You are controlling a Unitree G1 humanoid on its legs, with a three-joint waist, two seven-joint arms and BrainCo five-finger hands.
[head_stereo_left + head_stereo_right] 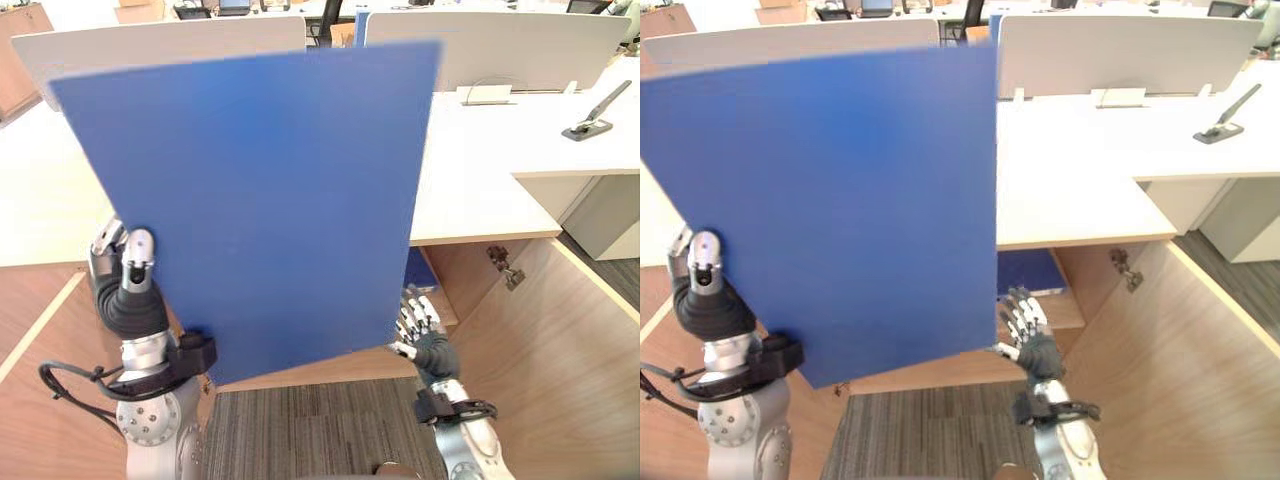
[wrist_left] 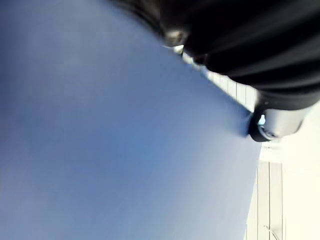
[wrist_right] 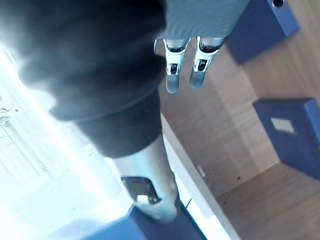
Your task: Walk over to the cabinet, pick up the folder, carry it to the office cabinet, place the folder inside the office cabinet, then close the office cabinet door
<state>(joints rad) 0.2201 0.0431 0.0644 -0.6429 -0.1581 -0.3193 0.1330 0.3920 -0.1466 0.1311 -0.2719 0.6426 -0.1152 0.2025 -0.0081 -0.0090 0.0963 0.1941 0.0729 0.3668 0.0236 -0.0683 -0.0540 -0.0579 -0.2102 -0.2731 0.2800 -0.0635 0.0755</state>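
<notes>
A large blue folder [image 1: 260, 200] stands upright close in front of me, hiding much of the desk behind it. My left hand [image 1: 128, 275] grips its left edge, thumb on the near face; in the left wrist view the folder [image 2: 115, 140] lies right under that hand's thumb [image 2: 277, 122]. With straight fingers, my right hand [image 1: 420, 328] rests against the folder's lower right corner. The right wrist view has those fingers [image 3: 172, 65] straight and the thumb [image 3: 150, 195] beside the folder's edge [image 3: 155, 227]. Below the desk the office cabinet [image 1: 470, 300] is open.
The cabinet's wooden door [image 1: 570, 350] swings open at the right, another wooden panel [image 1: 40, 340] at the left. Blue binders [image 3: 290, 135] stand inside on the shelf. A white desk [image 1: 480, 180] with partitions spans above; a dark stapler-like tool [image 1: 595, 115] lies far right. Grey carpet [image 1: 300, 430] lies below.
</notes>
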